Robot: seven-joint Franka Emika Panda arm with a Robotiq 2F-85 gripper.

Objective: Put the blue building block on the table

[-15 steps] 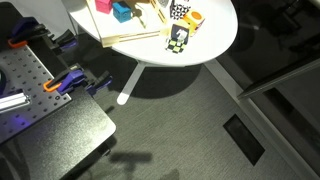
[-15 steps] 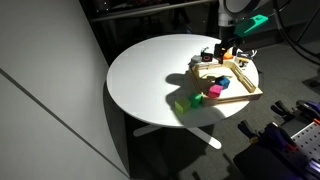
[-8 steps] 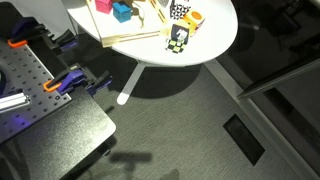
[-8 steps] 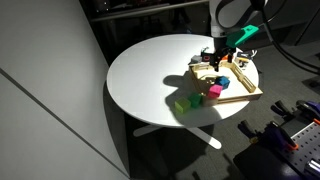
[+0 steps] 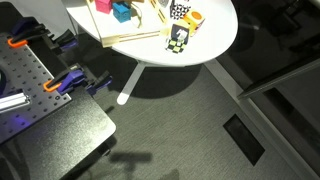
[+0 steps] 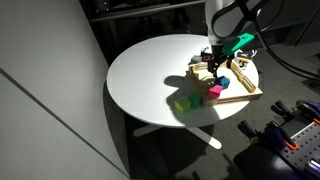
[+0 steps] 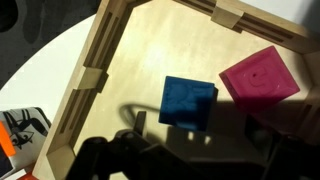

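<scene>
Wooden tray [image 7: 95, 70] holds the blue building block [image 7: 188, 103], flat on its floor, just beside the pink block [image 7: 259, 77] but not touching. The gripper [image 6: 213, 65] hangs above it, too dark to tell how wide it's spread. The tray sits on the table [image 6: 150, 70].

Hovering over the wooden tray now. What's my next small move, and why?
Probably ease the gripper straight down, centring it on the blue building block. The wrist view shows the block lying free on the tray floor, not yet between the fingers, with the pink block close on one side, so descend carefully to avoid clipping it.
</scene>
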